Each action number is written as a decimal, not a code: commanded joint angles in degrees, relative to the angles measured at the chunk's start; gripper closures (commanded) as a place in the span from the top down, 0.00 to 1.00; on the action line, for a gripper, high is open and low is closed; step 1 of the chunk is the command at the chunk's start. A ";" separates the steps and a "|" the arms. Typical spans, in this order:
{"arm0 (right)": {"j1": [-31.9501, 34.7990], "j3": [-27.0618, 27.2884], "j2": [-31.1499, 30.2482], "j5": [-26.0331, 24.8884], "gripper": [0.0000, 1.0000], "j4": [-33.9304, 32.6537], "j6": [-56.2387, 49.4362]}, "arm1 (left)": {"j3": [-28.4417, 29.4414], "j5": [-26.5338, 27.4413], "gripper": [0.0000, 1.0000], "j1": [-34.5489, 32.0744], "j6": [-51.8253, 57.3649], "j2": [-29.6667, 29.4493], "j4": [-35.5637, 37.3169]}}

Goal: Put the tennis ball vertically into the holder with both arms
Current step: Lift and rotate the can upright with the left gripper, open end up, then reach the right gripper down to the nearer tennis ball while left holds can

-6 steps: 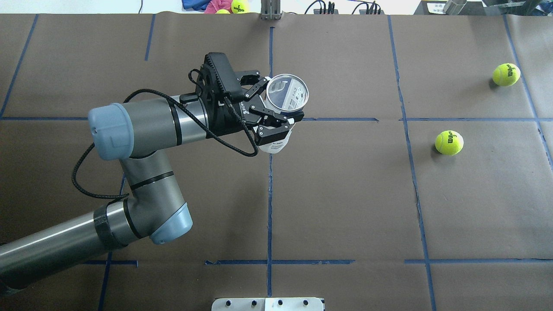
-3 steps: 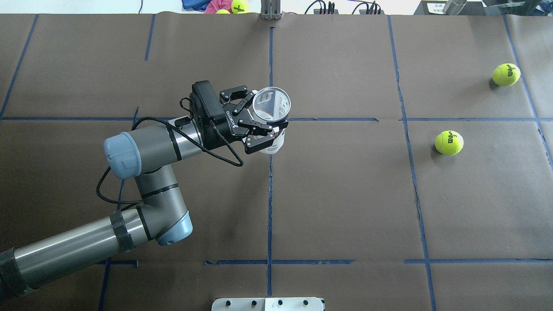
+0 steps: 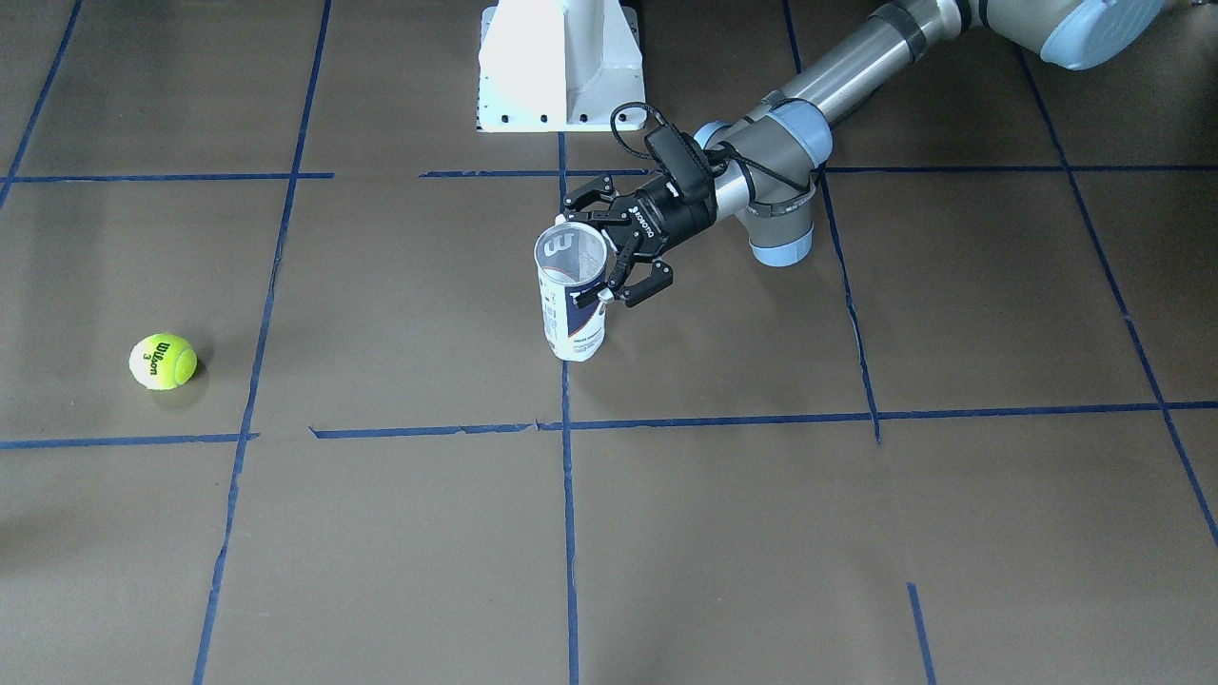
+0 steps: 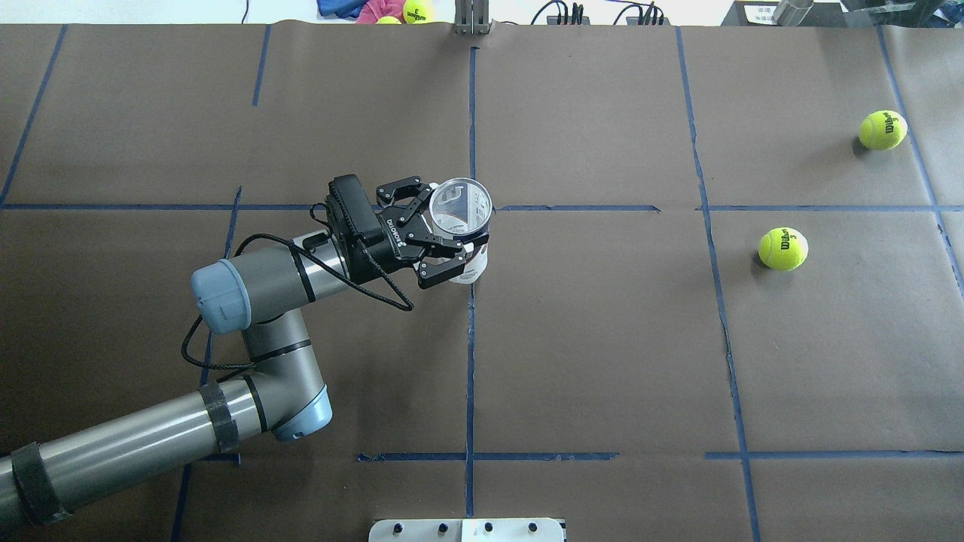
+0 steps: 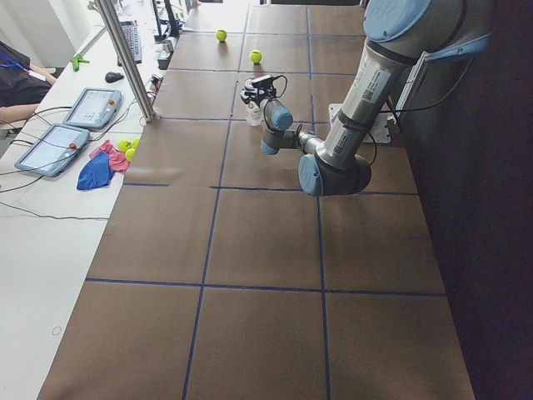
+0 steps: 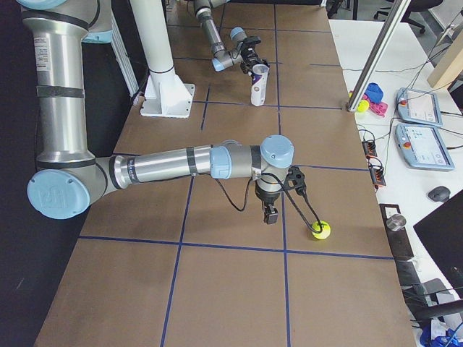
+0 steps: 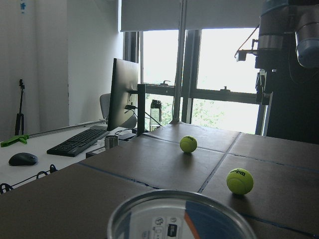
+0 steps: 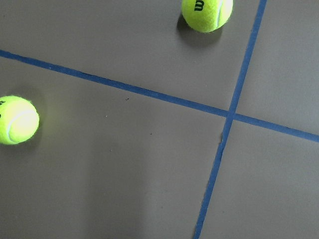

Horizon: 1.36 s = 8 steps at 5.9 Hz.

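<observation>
Lower and nearer the base now, your left gripper (image 4: 446, 227) grips the holder (image 3: 571, 319) upright at mid-table, mouth open and empty. Tennis ball (image 4: 783, 249) lies well off right, untouched. Right gripper (image 6: 271, 215) hangs low; whether it's wide or closed, can't tell. Pickup and insertion remain.

Overhead camera looks steeply down on the can (image 4: 461, 214), front camera faces it from the opposite side, both side cameras catch it far along the table (image 4: 602, 339), left wrist camera skims close over its top, right wrist camera stares down well away from it.
</observation>
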 commanded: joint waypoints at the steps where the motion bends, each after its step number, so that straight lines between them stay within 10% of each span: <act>1: -0.09 -0.03 0.19 0.09 1.00 -0.02 0.09 | 0.18 2.03 0.89 1.05 0.10 -0.04 -0.42; 8: -14.91 -3.02 15.29 -0.17 1.00 1.64 11.90 | 0.18 1.94 0.90 0.88 0.28 -0.13 0.02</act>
